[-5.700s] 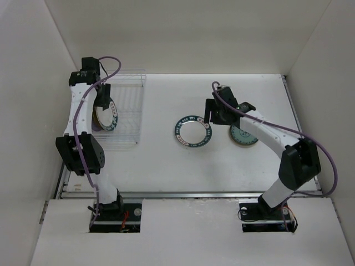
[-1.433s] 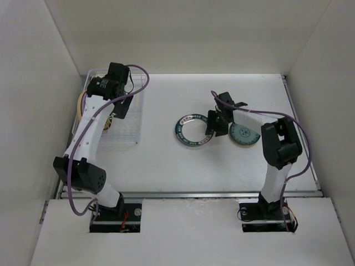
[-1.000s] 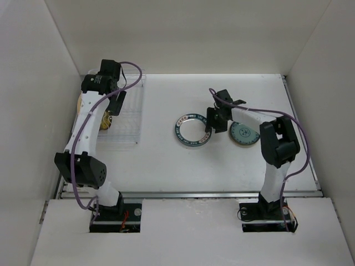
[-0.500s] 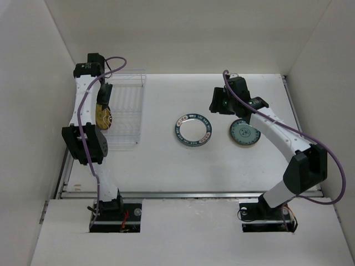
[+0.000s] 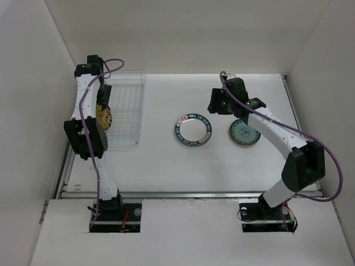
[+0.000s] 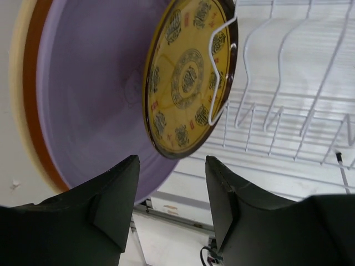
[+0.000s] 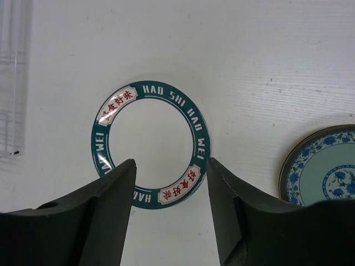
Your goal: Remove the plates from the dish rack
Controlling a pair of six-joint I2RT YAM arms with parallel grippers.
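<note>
Though plates (image 6: 188,77) sit in the dish rack (image 5: 126,113), I grip nothing.
Left gripper (image 6: 172,164), right gripper (image 7: 172,163): both half open, empty.

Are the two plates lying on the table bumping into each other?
Apart. The right wrist view shows bare table between the teal-rimmed plate and the teal plate.

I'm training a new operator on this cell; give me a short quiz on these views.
1. True or false: the round white plate with a teal lettered rim lies flat on the white table.
2. How many plates are seen standing in the white wire dish rack?
3. The right tool is: A) clamped on a plate; B) open, holding nothing; C) inside the rack.
Key: 1 true; 2 at least three, the small mustard-yellow patterned plate, the large purple-backed plate and the brown and cream edges behind it; 3 B.
</note>
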